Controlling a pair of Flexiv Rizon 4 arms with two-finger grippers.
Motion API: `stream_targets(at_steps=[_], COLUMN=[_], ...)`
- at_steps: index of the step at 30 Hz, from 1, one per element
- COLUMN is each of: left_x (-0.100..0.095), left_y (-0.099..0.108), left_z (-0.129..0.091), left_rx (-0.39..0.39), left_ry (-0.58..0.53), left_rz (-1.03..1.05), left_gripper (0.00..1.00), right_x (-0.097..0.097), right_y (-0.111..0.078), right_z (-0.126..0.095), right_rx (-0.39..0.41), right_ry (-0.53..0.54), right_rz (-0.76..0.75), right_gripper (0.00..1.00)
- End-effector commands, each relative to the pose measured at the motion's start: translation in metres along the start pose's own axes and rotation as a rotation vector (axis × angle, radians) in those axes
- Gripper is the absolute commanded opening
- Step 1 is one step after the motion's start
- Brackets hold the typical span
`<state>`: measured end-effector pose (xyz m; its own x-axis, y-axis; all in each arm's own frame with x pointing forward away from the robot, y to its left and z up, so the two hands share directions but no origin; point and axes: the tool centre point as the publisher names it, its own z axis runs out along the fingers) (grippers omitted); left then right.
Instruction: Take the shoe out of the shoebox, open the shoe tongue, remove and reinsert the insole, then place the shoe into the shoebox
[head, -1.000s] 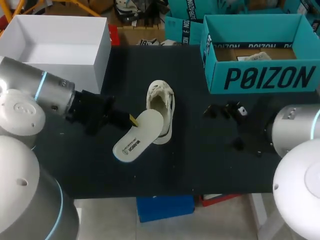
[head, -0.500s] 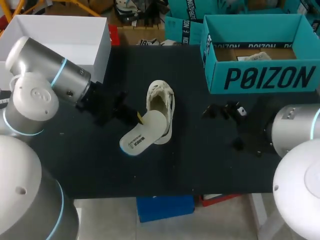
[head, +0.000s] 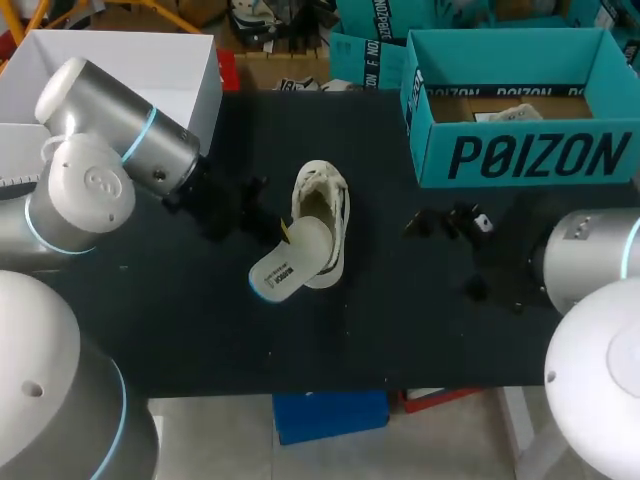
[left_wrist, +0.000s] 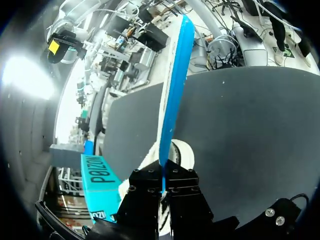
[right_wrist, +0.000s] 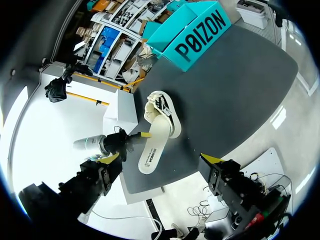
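Left gripper (head: 283, 235), just left of the frame's centre, is closed tight on the insole (head: 290, 262); in its own wrist view the thin blue edge runs straight out from between the pinched fingers. The insole slants, its upper end tucked into the mouth of the shoe (head: 322, 205) and its printed end jutting toward the lower left over the table (head: 180, 320). The shoe lies at mid-frame, well apart from the teal shoebox (head: 520, 158) at upper right. Right gripper (right_wrist: 161, 159) hangs back with fingers spread wide, nothing in them.

From where I stand, that insole looks light and floppy, likely to buckle if pushed from far back, so a hold nearer the entering end seems wiser. The shoe looks light too and may skid; its heel collar looks the firmest place to steady it.
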<state>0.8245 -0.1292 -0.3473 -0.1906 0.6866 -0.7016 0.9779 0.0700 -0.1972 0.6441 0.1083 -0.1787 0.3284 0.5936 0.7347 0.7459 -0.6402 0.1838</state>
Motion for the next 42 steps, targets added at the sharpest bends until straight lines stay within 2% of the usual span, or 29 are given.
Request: stream_targets(at_steps=[1, 16, 25, 34, 42], left_x=[-0.001, -0.014, -0.015, -0.015, -0.021], left_y=[0.012, 0.032, 0.042, 0.053, 0.057], left_z=[0.01, 0.025, 0.037, 0.034, 0.025], left_rx=[-0.007, -0.05, -0.061, -0.117, -0.186], left_ry=[0.013, 0.04, 0.056, 0.077, 0.026], left_rz=[0.0, -0.005, -0.01, -0.008, 0.005], left_gripper=[0.0, 0.0, 0.0, 0.0, 0.0], right_x=[-0.011, -0.011, -0.011, -0.011, -0.011], right_y=[-0.007, -0.007, -0.007, -0.007, -0.007], right_z=[-0.028, -0.028, -0.028, -0.028, -0.028], right_rx=[-0.077, -0.077, -0.077, -0.077, -0.077], right_ry=[0.014, 0.014, 0.014, 0.014, 0.014], right_rz=[0.048, 0.048, 0.048, 0.048, 0.048], right_gripper=[1.0, 1.0, 1.0, 1.0, 1.0])
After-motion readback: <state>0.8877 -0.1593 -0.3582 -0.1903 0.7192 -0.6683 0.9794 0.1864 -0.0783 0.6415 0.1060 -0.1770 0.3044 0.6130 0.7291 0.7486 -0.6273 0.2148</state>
